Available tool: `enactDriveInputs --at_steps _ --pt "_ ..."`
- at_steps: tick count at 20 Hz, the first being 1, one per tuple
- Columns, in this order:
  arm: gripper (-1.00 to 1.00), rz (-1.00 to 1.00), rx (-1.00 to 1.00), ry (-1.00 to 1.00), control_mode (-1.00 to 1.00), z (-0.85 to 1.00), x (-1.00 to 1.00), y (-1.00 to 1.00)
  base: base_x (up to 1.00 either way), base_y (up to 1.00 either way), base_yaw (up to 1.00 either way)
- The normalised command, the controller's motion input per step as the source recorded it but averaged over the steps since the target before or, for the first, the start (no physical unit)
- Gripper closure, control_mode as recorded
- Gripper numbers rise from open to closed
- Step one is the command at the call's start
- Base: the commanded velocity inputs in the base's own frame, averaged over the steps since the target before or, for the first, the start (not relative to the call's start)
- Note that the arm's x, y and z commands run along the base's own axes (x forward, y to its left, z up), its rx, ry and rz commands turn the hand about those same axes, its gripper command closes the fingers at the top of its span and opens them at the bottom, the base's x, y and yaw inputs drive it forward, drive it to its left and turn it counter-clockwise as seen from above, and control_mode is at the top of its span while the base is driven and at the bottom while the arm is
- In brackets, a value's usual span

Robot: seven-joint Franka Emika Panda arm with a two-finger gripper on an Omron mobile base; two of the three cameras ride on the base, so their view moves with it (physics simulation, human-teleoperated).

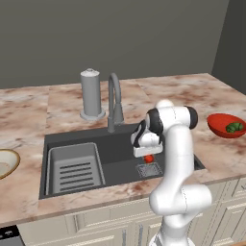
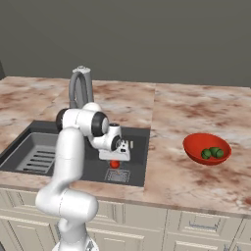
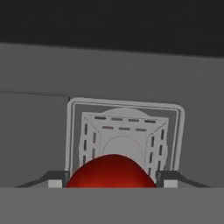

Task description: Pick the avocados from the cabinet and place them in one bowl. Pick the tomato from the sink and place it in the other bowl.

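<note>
My gripper point(image 1: 148, 154) reaches down into the dark grey sink point(image 1: 120, 146), just over the square drain point(image 3: 124, 127). Its two fingers press against the sides of the small red tomato point(image 3: 111, 171), so it is shut on it. The tomato point(image 1: 149, 159) hangs directly under the hand, slightly above the drain point(image 2: 117, 175). On the counter to the right, the red bowl point(image 2: 194, 145) holds both dark green avocados point(image 2: 212, 153). A cream bowl with a tan rim point(image 1: 9, 162) sits at the far left edge. The cabinet is in view below the counter.
A curved grey faucet point(image 1: 114, 101) stands behind the sink, with a grey cylindrical canister point(image 1: 91, 93) beside it. A ribbed rack point(image 1: 77, 168) fills the basin's left half. Marble counter point(image 2: 186, 110) stretches between sink and red bowl.
</note>
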Motion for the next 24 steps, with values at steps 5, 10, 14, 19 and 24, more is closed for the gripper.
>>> enactDriveInputs --at_steps 5,10,14,19,24 --pt "1.0 0.0 0.01 -0.03 -1.0 0.59 -0.27 -0.17 0.0 0.0 0.0" --pt "1.0 0.0 0.03 -0.07 -1.0 0.85 -0.05 -0.01 0.0 0.0 0.0" --pt "1.0 0.0 0.05 -0.1 -1.0 0.96 0.0 0.0 0.0 0.0 0.0" --pt "1.0 0.0 0.05 -0.1 -1.0 0.96 -0.01 -0.01 0.0 0.0 0.0" --pt "1.0 0.0 0.02 -0.04 -1.0 0.71 -0.3 -0.15 0.0 0.0 0.0"
